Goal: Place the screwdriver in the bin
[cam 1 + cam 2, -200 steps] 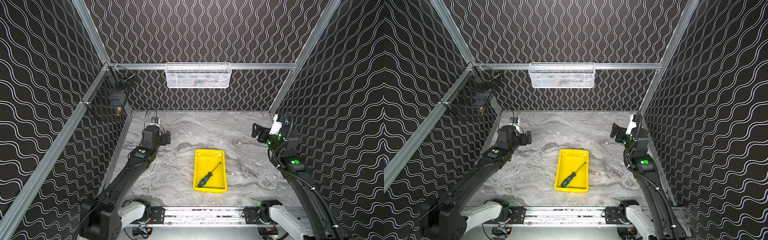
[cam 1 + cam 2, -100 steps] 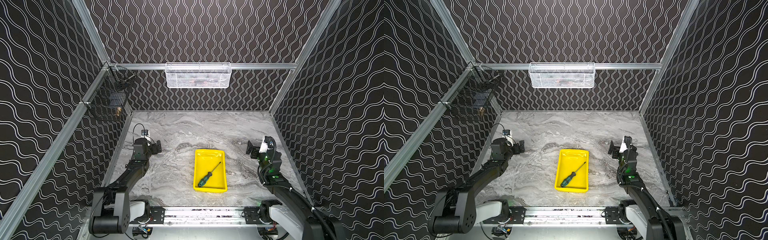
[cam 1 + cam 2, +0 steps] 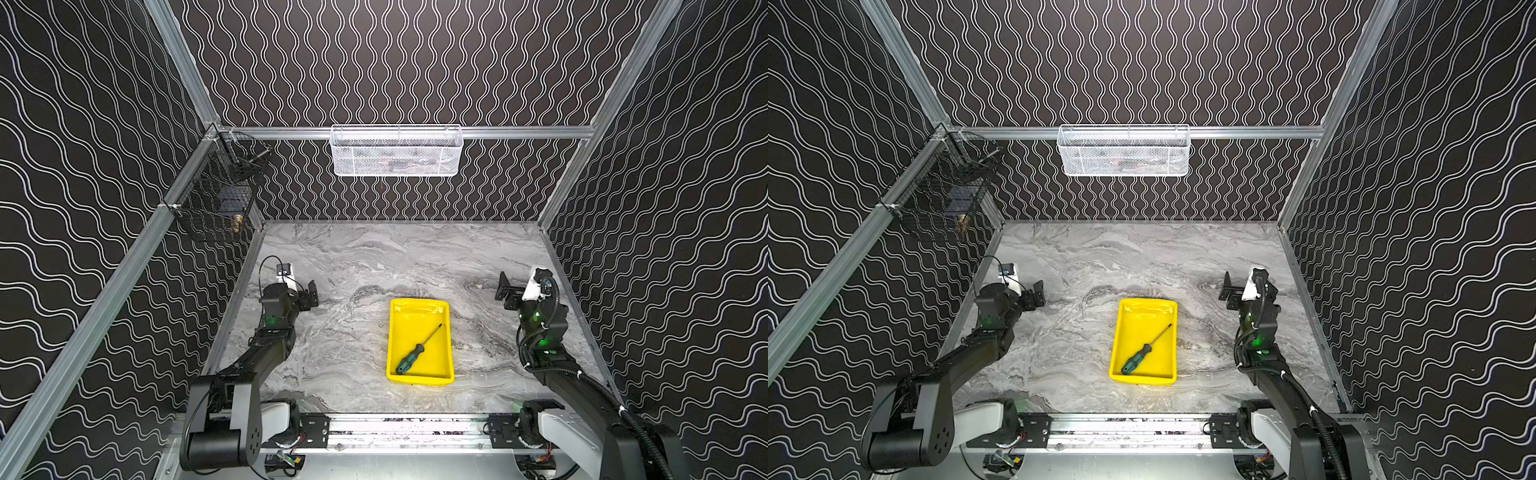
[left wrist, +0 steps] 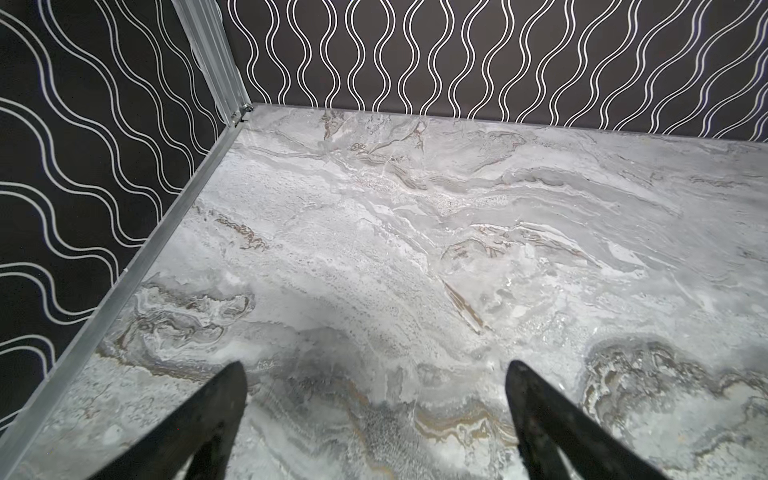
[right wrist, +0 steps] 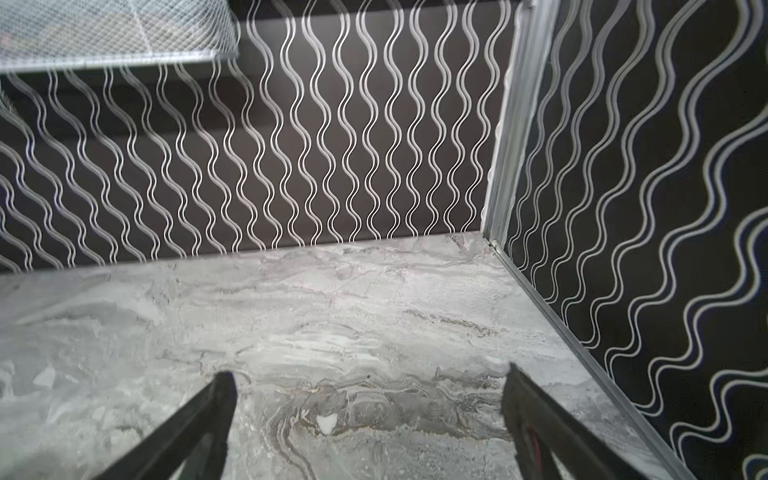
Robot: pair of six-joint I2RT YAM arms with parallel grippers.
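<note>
The screwdriver (image 3: 415, 352) (image 3: 1144, 349), green-and-black handle and thin dark shaft, lies diagonally inside the yellow bin (image 3: 419, 301) (image 3: 1146, 303) near the table's middle front in both top views. My left gripper (image 3: 309, 293) (image 3: 1036, 295) sits low by the left wall, well left of the bin. In the left wrist view the gripper (image 4: 374, 365) is open with only marble between its fingers. My right gripper (image 3: 505, 289) (image 3: 1227, 291) sits by the right wall, right of the bin, and the gripper (image 5: 368, 374) is open and empty too. Neither wrist view shows the bin.
A white mesh basket (image 3: 397, 151) hangs on the back wall and a black wire cage basket (image 3: 216, 199) on the left wall. Patterned walls with metal rails enclose the marble table (image 3: 374, 257). A metal rail (image 3: 395, 428) carrying both arm bases runs along the front.
Both arms have folded down and drawn back toward the front, and their grippers now sit lower. The screwdriver and bin have not moved.
</note>
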